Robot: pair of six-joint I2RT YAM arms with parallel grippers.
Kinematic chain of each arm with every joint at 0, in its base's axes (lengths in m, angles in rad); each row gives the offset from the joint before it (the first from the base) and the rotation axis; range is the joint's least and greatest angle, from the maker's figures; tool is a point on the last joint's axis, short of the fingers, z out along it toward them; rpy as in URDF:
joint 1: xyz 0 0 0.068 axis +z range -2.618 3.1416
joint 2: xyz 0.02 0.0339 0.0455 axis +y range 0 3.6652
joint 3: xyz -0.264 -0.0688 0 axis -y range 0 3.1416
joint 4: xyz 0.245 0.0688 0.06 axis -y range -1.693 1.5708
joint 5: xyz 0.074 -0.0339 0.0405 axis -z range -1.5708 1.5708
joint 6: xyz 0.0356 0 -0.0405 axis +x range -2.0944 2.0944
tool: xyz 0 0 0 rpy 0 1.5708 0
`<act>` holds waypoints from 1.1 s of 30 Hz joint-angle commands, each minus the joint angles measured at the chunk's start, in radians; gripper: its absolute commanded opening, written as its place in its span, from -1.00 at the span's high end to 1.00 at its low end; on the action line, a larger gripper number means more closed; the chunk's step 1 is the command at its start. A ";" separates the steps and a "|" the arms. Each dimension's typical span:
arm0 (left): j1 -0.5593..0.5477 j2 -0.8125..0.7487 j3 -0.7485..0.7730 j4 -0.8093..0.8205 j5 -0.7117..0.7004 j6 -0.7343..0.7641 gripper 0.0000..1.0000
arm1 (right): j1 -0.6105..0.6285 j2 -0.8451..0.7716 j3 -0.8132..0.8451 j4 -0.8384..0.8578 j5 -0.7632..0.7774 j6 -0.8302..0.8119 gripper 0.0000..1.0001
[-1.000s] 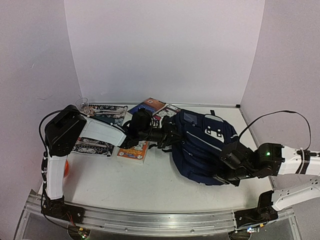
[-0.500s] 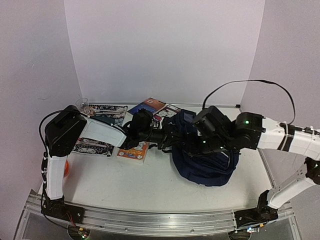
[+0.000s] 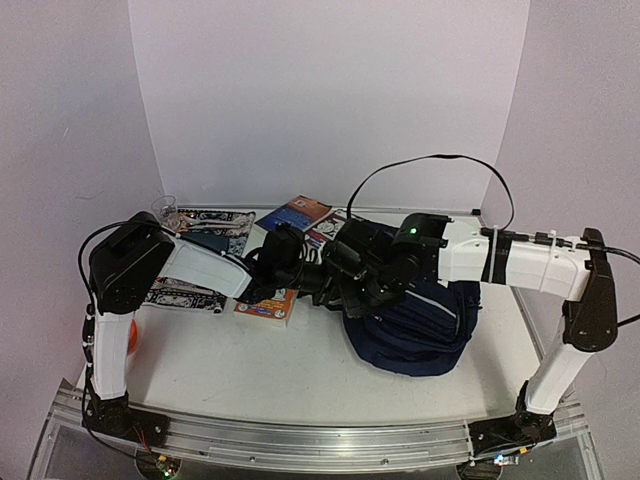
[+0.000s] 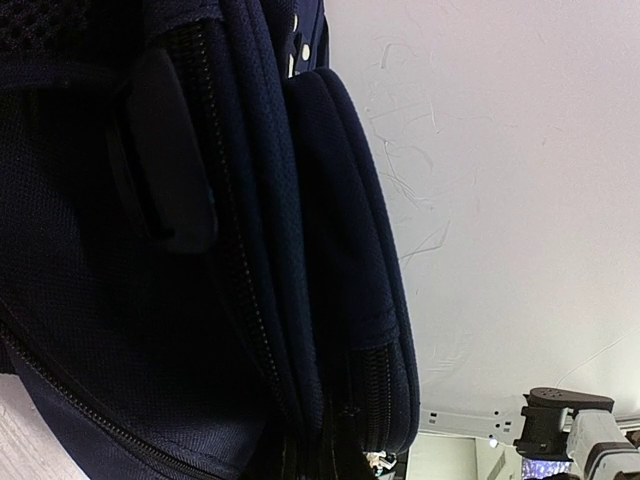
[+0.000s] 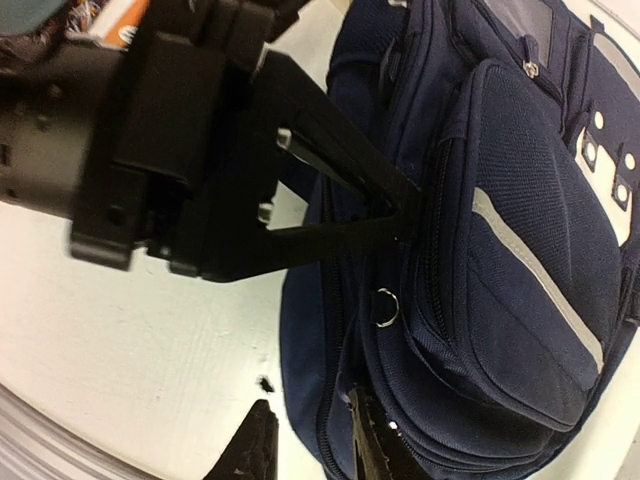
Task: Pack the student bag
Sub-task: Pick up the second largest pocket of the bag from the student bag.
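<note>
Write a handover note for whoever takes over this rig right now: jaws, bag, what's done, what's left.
Left gripper: jaws shut on the student bag at its edge nearest the books, by a zip.
Right gripper: jaws open, empty, hovering beside that edge.
Bag lies on the table, right of centre.
Done: bag gripped; no open compartment visible.
Left: open it, load the orange book and blue book, both lying outside.

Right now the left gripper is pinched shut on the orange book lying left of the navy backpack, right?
No. The left gripper is pinched shut on the student bag itself, at its side edge, not the book; the right wrist view shows it clamped on navy fabric. The orange book does lie left of the bag.
</note>
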 commanded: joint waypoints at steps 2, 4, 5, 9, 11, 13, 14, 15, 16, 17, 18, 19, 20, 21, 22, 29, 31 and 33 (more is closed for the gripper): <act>0.011 -0.103 0.014 0.139 -0.035 -0.019 1.00 | 0.003 0.036 0.046 -0.142 0.044 -0.040 0.47; 0.011 -0.105 0.016 0.140 -0.036 -0.020 1.00 | 0.002 0.047 0.047 -0.149 0.041 -0.046 0.47; 0.010 -0.106 0.017 0.139 -0.036 -0.021 1.00 | 0.002 0.052 0.047 -0.151 0.041 -0.050 0.47; 0.008 -0.110 0.020 0.138 -0.036 -0.024 1.00 | 0.002 0.080 0.058 -0.161 0.049 -0.069 0.46; 0.008 -0.112 0.021 0.137 -0.035 -0.026 1.00 | 0.001 0.093 0.066 -0.163 0.060 -0.077 0.46; 0.005 -0.113 0.021 0.138 -0.034 -0.030 1.00 | 0.002 0.109 0.078 -0.165 0.067 -0.087 0.46; 0.004 -0.114 0.022 0.138 -0.033 -0.031 1.00 | 0.002 0.118 0.086 -0.168 0.074 -0.089 0.47; 0.003 -0.116 0.023 0.137 -0.033 -0.031 1.00 | 0.002 0.127 0.094 -0.173 0.083 -0.091 0.47; 0.002 -0.117 0.024 0.137 -0.032 -0.031 1.00 | 0.002 0.136 0.099 -0.177 0.095 -0.091 0.48; 0.001 -0.119 0.025 0.137 -0.031 -0.032 1.00 | 0.002 0.144 0.104 -0.180 0.106 -0.091 0.48; 0.000 -0.122 0.025 0.136 -0.031 -0.031 1.00 | 0.002 0.151 0.109 -0.185 0.116 -0.091 0.48; -0.001 -0.125 0.025 0.135 -0.030 -0.032 1.00 | 0.002 0.160 0.115 -0.191 0.126 -0.092 0.49; -0.002 -0.128 0.024 0.136 -0.029 -0.032 1.00 | 0.002 0.171 0.121 -0.199 0.138 -0.089 0.49; -0.002 -0.130 0.024 0.136 -0.029 -0.032 1.00 | 0.002 0.178 0.127 -0.210 0.149 -0.084 0.49; -0.003 -0.132 0.024 0.135 -0.030 -0.031 1.00 | 0.002 0.183 0.133 -0.222 0.156 -0.080 0.52; -0.003 -0.142 0.017 0.134 -0.032 -0.026 1.00 | 0.002 0.203 0.138 -0.296 0.211 -0.060 0.68; -0.003 -0.139 0.017 0.131 -0.034 -0.021 1.00 | 0.002 0.190 0.132 -0.308 0.209 -0.058 0.75; -0.003 -0.134 0.017 0.129 -0.036 -0.016 1.00 | 0.002 0.163 0.120 -0.308 0.200 -0.059 0.85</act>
